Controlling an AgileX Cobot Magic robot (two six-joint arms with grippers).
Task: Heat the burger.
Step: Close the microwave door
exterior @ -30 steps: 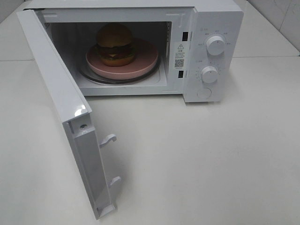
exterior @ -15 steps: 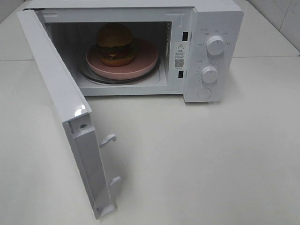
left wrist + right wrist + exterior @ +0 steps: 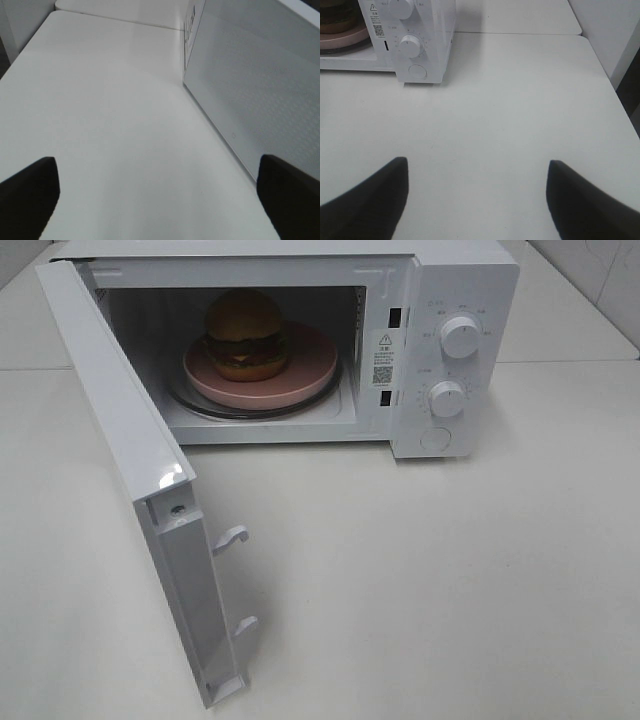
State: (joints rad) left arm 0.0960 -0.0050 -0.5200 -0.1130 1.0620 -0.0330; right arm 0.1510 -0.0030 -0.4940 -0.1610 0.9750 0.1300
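Both pincers hang spread wide above the desk (image 3: 450, 570), the left pincer (image 3: 156, 170) and the right pincer (image 3: 476, 167) gripping and touching nothing. The open door (image 3: 260, 90) stands near the left one. Well beyond both, inside the microwave (image 3: 460, 280), the burger (image 3: 246, 335) sits upright on a pink plate (image 3: 312, 365), its bun glossy and its layers neatly stacked.

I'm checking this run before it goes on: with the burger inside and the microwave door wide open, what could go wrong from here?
The door is wide open; a hard push by the open left hand beside it could slide the microwave on the table instead of latching.
The upper knob and lower knob sit close together; the right hand might turn the wrong one.
A slam may jolt the burger on its plate.
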